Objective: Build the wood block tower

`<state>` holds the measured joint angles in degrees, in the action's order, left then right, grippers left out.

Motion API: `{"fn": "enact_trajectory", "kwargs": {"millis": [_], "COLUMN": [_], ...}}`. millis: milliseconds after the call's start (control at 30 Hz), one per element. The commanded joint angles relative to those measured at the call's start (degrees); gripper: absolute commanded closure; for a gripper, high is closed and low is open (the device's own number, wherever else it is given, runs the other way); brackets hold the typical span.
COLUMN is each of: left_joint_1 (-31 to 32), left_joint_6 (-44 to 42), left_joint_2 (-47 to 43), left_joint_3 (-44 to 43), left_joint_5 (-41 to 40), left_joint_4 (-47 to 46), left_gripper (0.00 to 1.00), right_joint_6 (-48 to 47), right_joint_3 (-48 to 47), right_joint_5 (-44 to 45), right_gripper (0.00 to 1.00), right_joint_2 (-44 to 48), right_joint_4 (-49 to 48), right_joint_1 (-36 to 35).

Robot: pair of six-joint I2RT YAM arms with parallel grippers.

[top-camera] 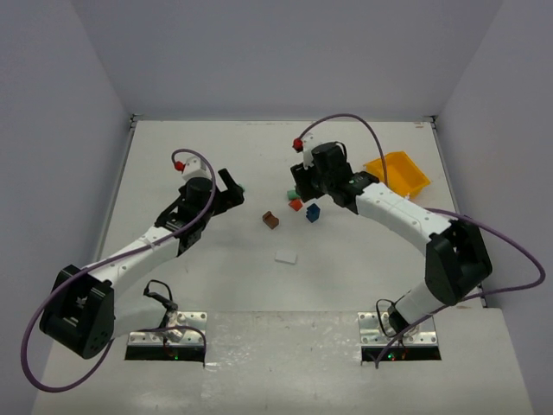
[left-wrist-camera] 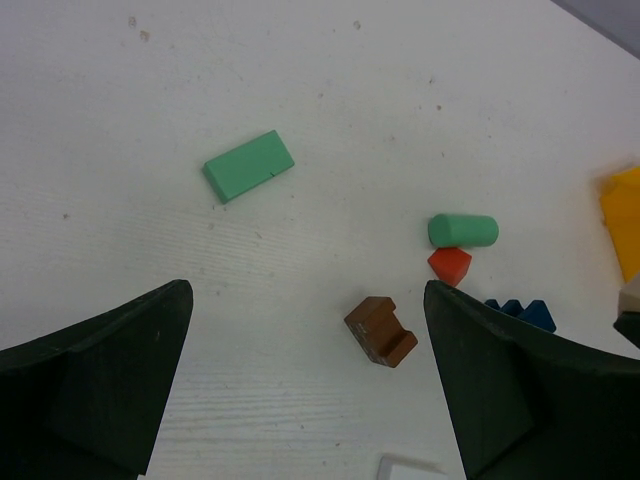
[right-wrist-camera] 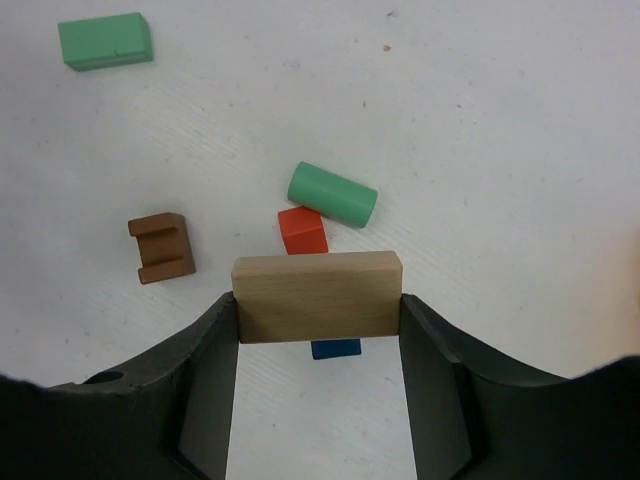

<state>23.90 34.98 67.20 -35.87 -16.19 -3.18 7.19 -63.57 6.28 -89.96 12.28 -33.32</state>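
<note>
Five painted wooden blocks: laid singly on the white table [top-camera: 216,277], not yet stacked.
Right gripper [right-wrist-camera: 317,310]: clamped on the two ends of a plain pale rectangular wooden block [right-wrist-camera: 317,296], which is held level.
Left gripper [left-wrist-camera: 305,375]: fingers are spread wide, with nothing held between them.
Mint green cylinder [right-wrist-camera: 332,194]: laid on its side, just beside the small red block [right-wrist-camera: 302,230].
Blue block [right-wrist-camera: 335,348]: partly hidden beneath the held block.
Brown notched block [right-wrist-camera: 161,247]: set near the red block, apart from it.
Mint green flat rectangular block [right-wrist-camera: 104,40]: placed well apart from the others.
Yellow plastic bin [top-camera: 397,173]: seen beside the right arm.
</note>
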Motion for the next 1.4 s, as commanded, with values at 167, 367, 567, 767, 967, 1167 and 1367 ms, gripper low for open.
{"fn": "enact_trajectory", "kwargs": {"millis": [167,367,567,767,967,1167,1367], "left_joint_1": [-0.5,-0.5,-0.5,-0.5,-0.5,-0.5,-0.5], "left_joint_6": [0.4,0.5,0.6,0.8,0.8,0.9,0.8], "left_joint_2": [-3.5,-4.3,-5.9,-7.3,-7.4,-7.3,-7.3], "left_joint_3": [0.6,0.8,1.5,2.2,2.4,2.4,2.5], "left_joint_5": [-0.8,-1.3,-2.4,-3.1,-3.3,-3.3,-3.3], "left_joint_4": [-1.4,-1.0,-0.7,-0.6,-0.9,-0.9,-0.9], "left_gripper": [0.0,0.0,0.0,0.0,0.0,0.0,0.0], "right_joint_6": [22.5,38.7,47.5,52.0,53.4,53.5,53.5], "right_joint_3": [16.8,23.3,25.7,24.2,22.1,21.6,21.4], "right_joint_5": [10.2,8.7,12.6,13.5,14.2,13.8,13.0], "right_gripper": [0.75,0.76,0.75,0.74,0.72,0.65,0.63], "right_joint_2": [16.9,19.4,15.9,8.3,5.2,4.3,3.0], "right_joint_4": [7.3,10.5,8.9,5.2,6.7,5.4,4.4], "right_joint_1": [-3.4,-9.0,-15.3,-18.1,-19.8,-19.9,-19.9]}}
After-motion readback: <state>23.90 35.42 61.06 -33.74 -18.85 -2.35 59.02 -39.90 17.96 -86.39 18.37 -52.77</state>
